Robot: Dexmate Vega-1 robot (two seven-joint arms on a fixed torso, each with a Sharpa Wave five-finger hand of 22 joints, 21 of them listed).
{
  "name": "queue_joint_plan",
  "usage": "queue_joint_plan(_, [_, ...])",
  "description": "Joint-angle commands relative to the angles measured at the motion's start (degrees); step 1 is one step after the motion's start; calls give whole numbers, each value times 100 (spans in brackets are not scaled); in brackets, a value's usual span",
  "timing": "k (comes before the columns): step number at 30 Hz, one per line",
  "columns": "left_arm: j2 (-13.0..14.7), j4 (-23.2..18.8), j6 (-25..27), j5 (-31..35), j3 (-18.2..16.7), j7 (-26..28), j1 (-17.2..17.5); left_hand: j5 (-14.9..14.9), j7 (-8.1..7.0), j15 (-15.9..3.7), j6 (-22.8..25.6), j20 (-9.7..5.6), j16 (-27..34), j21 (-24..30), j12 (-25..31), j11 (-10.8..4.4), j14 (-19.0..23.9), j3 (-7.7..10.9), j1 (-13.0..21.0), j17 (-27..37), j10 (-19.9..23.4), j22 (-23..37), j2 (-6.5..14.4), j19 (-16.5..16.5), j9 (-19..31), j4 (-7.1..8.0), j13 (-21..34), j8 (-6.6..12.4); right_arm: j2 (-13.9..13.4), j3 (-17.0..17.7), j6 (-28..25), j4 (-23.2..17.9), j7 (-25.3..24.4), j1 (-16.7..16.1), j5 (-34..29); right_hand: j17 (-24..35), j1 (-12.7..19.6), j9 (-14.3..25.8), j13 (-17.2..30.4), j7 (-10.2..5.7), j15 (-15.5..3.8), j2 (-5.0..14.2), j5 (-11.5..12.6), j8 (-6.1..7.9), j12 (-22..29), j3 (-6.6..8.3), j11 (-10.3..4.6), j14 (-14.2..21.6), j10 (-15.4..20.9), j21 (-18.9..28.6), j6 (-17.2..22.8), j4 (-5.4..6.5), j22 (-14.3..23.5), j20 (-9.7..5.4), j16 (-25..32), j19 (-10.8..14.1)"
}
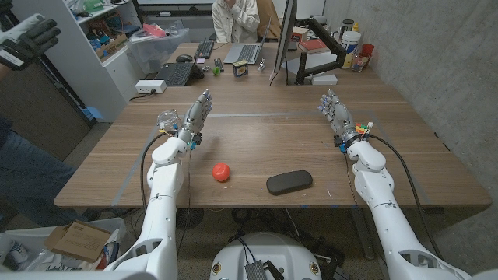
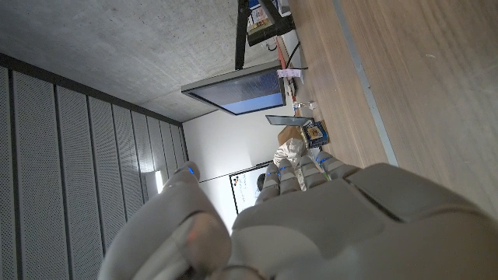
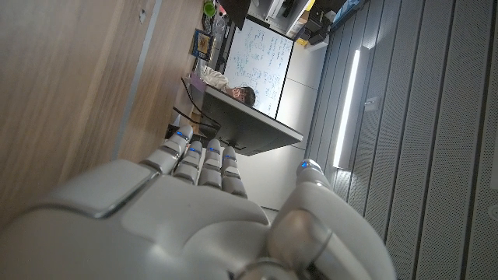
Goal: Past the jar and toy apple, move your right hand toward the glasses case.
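The glasses case (image 1: 289,182) is a dark oval pod lying flat and closed near the front edge of the counter (image 1: 264,136), about midway across. Left of it, apart, sits the toy apple (image 1: 222,172) (small, red-orange, roundish). The jar (image 1: 166,120) is clear glass, standing further back on the left, partly hidden by the left robot hand (image 1: 196,115).

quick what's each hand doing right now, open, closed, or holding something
Left hand: open, fingers extended, holding nothing; the jar stands just beside it.
Right hand: open, fingers extended, holding nothing, well apart from the glasses case.
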Motion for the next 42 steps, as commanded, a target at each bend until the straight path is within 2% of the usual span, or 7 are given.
queue_joint_plan(1, [-35, -130, 76, 82, 16, -16, 54, -19, 6, 17, 31, -46, 22, 27, 29, 8, -56, 11, 45, 23, -40, 11, 22, -57, 14, -23, 9, 39, 60, 76, 271, 60, 173, -60, 37, 23, 58, 14, 22, -32, 20, -4, 21, 19, 21, 26, -37, 7, 41, -9, -3, -55, 20, 45, 14, 21])
queue_joint_plan(20, [-40, -292, 137, 76, 55, -26, 115, -51, 2, 16, 33, -21, 20, 31, 28, -2, -76, 6, 71, 24, -55, 11, 49, -86, 15, -34, 9, 35, 61, 37, 597, -34, 395, -144, 74, 26, 74, 17, 28, 54, 20, -11, 23, 26, 37, 17, -33, 165, 107, 6, 6, -85, 19, 100, 58, 83])
queue_joint_plan(42, [7, -228, 151, 14, 42, -139, 69, -83, -5, 13, 43, -20, 23, 38, 31, 11, -86, -6, 86, 25, -58, 12, 67, -100, 16, -41, 10, 34, 116, -119, 1104, -62, 341, -277, -90, 29, 58, 18, 32, -12, -60, -47, 31, 33, 62, -14, -78, 257, 200, 8, 26, -103, 20, 118, 72, 117])
